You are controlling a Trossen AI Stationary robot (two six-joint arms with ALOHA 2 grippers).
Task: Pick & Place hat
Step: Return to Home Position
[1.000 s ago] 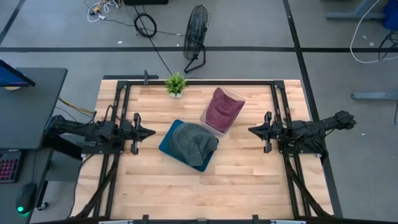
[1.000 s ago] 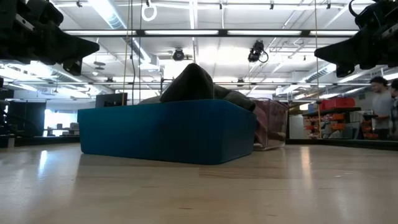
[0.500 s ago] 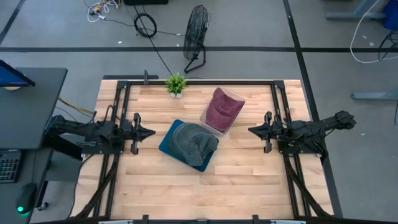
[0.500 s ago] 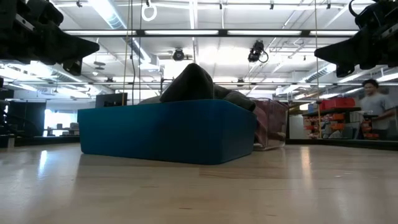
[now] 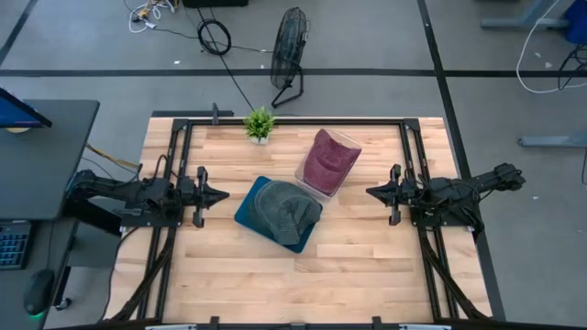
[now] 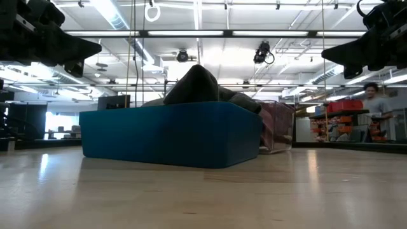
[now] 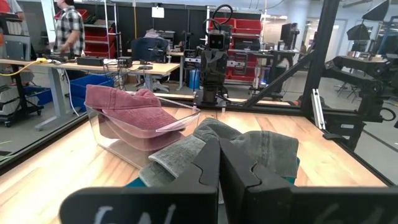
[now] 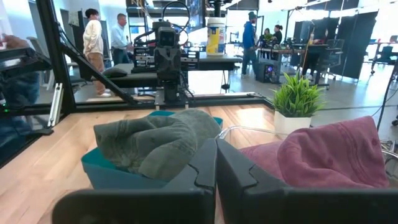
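Note:
A grey-green cap (image 5: 285,210) lies in a blue tray (image 5: 249,213) at the table's middle; its brim hangs over the tray's near right edge. A maroon cap (image 5: 328,158) sits in a clear plastic bin (image 5: 310,182) just beyond it. My left gripper (image 5: 223,195) hovers shut at the left side, pointing at the blue tray. My right gripper (image 5: 371,192) hovers shut at the right side, pointing at the bin. In the left wrist view the grey-green cap (image 7: 249,146) and maroon cap (image 7: 127,109) lie ahead of the fingers (image 7: 217,168). The right wrist view shows both caps (image 8: 158,140) (image 8: 329,152) too.
A small potted plant (image 5: 260,124) stands at the far edge. Black frame rails (image 5: 179,156) run along the left and right sides and the far edge. Bare wood lies near the front edge (image 5: 293,284). People move in the room beyond (image 6: 375,108).

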